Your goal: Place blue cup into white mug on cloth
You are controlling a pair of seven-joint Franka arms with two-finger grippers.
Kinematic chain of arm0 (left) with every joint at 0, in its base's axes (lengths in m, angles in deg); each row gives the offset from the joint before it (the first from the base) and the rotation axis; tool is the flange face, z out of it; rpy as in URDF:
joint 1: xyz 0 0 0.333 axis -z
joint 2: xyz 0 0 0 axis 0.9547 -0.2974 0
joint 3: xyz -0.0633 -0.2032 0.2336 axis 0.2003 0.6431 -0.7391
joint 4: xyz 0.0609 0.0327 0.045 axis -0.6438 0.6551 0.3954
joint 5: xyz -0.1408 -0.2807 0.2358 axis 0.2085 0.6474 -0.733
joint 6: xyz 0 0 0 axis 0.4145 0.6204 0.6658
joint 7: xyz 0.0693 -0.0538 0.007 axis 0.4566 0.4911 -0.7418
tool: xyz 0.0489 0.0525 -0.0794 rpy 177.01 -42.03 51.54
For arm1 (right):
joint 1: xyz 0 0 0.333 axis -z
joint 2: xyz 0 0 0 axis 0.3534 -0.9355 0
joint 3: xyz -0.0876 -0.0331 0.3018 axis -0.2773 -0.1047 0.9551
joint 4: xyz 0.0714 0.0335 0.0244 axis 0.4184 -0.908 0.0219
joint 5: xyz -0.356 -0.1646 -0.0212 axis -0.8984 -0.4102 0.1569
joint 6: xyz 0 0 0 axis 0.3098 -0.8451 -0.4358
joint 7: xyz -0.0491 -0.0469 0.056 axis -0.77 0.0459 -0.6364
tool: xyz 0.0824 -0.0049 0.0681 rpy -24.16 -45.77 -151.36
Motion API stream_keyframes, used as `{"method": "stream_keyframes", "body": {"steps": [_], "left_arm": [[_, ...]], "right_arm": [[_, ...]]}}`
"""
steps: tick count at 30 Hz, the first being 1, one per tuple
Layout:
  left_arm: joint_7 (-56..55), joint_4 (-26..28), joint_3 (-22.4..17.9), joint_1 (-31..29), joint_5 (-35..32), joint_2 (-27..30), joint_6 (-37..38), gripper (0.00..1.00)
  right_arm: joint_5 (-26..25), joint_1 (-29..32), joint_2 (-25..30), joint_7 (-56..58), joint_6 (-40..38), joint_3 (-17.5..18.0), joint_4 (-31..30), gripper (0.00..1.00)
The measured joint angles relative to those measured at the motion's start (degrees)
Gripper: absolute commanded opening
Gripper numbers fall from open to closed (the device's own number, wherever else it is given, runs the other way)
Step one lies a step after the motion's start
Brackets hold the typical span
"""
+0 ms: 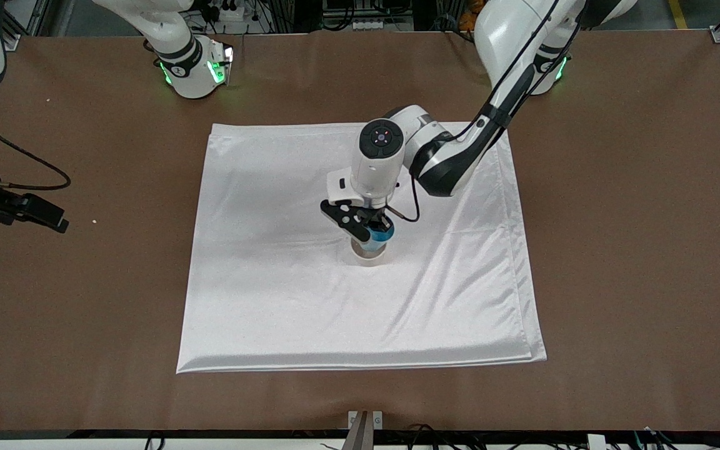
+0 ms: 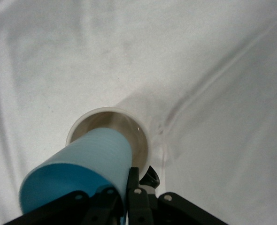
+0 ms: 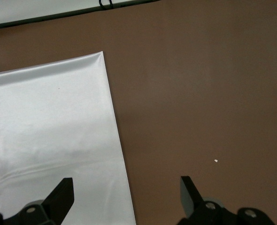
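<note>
The left gripper (image 1: 372, 230) is clamped on the wall of the blue cup (image 1: 379, 240), one finger against the outside and the other dipping into its mouth. It holds the cup low over the middle of the cloth (image 1: 272, 281), the cup's lower end just inside the white mug (image 1: 367, 255). The cup (image 2: 77, 176) is a smooth, matte, light-blue tapered tube with a brighter blue rim edge. Its long axis is tilted: the narrow base points down into the mug (image 2: 108, 133) while the wide mouth leans back toward the gripper (image 2: 124, 199).

The mug stands upright on the cloth, a glossy off-white round with a pale inner wall. The left wrist view looks into that opening, with a dark bit of the gripper beside the fingers; the front view shows only the mug's lower rim under the cup.

The cloth is a shiny white, roughly square sheet with soft creases, lying on the brown table (image 1: 635, 250).

The right gripper (image 3: 126, 194) waits, its dark fingers spread wide, over the table beside the cloth's edge (image 3: 49, 140), at the right arm's end. A white speck (image 3: 216, 161) lies on the table there.
</note>
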Motion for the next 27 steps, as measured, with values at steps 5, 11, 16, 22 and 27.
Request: {"method": "stream_keyframes", "body": {"steps": [5, 11, 16, 22, 27], "left_arm": [[0.0, 0.0, -0.2, 0.3, 0.0, -0.6, -1.0, 0.0], [0.1, -0.1, -0.3, 0.4, 0.0, -1.5, -1.2, 0.0], [0.1, -0.1, -0.4, 0.4, 0.0, -2.1, -1.3, 0.41], [0.1, -0.4, -0.4, 0.4, 0.0, -2.2, -1.4, 1.0], [0.1, -0.9, -0.5, 0.4, 0.0, -2.2, -1.4, 1.0]], "right_arm": [[0.0, 0.0, 1.6, 0.0, 1.8, 0.1, -2.9, 1.0], [0.2, 0.0, 2.9, 0.0, 2.0, 0.1, -4.4, 1.0], [0.3, 0.2, 4.0, 0.0, 2.1, 0.1, -6.1, 1.0], [0.3, 0.5, 5.2, 0.0, 2.3, 0.1, -8.1, 1.0], [0.3, 0.6, 5.6, 0.0, 2.4, 0.1, -8.6, 1.0]]}}
